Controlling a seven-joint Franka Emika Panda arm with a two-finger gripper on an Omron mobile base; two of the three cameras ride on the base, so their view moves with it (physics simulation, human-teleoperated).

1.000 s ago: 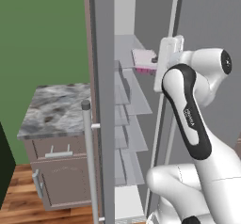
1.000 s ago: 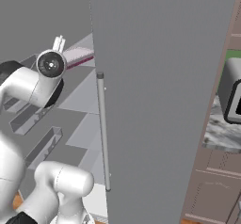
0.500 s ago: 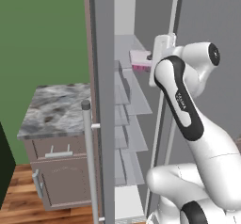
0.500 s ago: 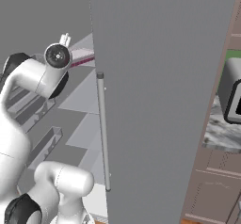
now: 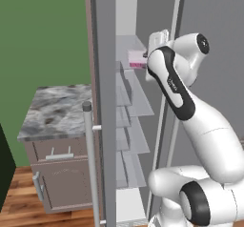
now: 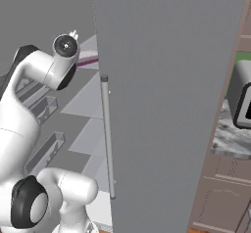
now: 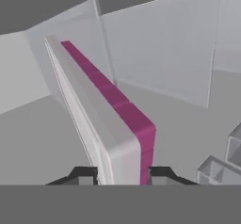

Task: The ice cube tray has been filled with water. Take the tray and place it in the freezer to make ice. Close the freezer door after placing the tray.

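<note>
Pinkish-white flat ice cube tray with a magenta edge (image 7: 117, 124) is pinched at its near end by the jaws of the two-finger gripper (image 7: 121, 173), up at an upper pale grey shelf (image 5: 136, 80) inside the freezer (image 5: 143, 40). Looks stiff but full of water, so I'd keep it level; an end grip probably lets it sag or slosh.

The arm reaches up and forward, elbow bent. The gripper (image 7: 121, 173) appears clamped, one finger (image 7: 84, 175) on each side of a slab.
</note>
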